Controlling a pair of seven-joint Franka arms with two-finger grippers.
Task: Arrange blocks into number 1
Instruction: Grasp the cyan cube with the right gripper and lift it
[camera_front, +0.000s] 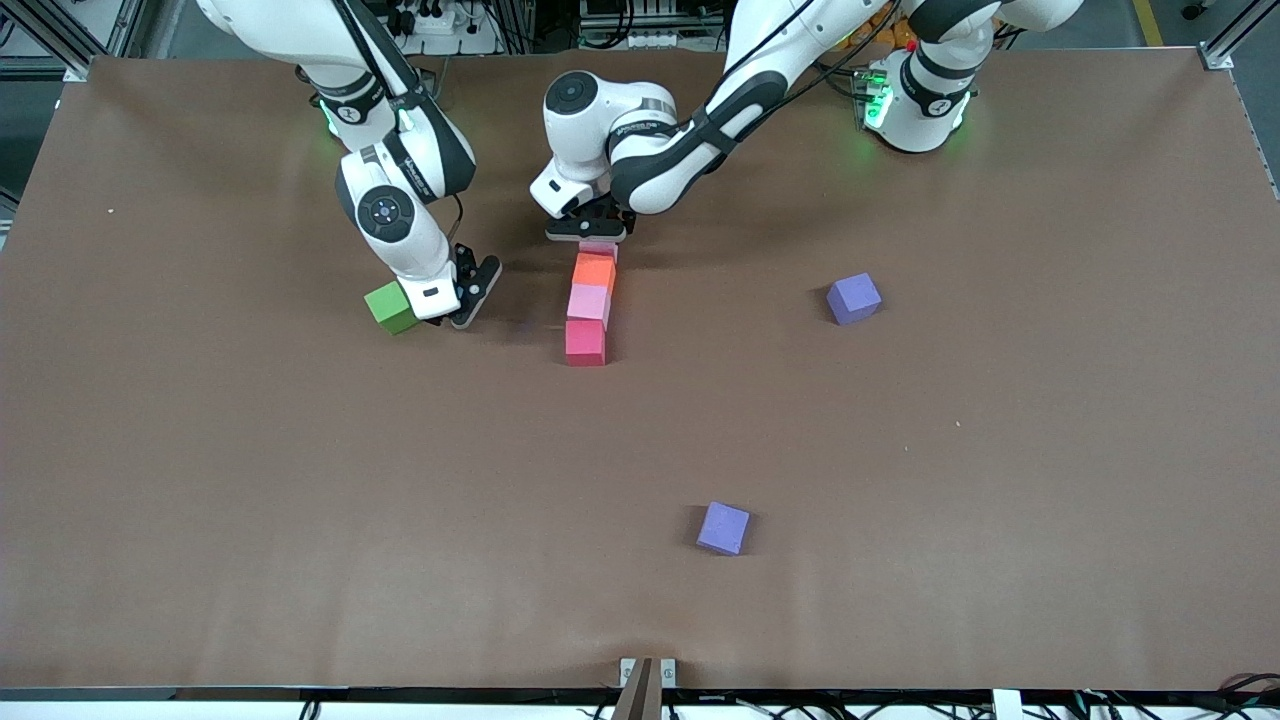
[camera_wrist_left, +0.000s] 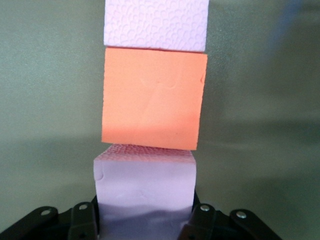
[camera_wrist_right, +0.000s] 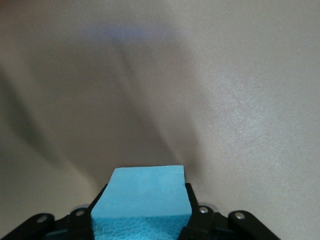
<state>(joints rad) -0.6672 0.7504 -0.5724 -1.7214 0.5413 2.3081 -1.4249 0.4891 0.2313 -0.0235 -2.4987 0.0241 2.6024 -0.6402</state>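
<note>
While the column for the number 1 was being built, the left gripper pinched a pink block at the column's end nearest the robots' bases, its fingers pressed on the block's two sides. Just ahead of that gripper in the left wrist view, the orange block touched the held one, then came the second pink block and the red block, all in one line on the table.

The right gripper stood low, toward the right arm's end of the table, its fingers closing on the green cube, as the right wrist view showed.

Judging by this, four blocks were placed and the green one was just being picked up. The next move probably called for the left gripper to let go and clear off, and for the green block to be carried to the column.

The blocks looked matte, softly textured foam, equal in size.
</note>
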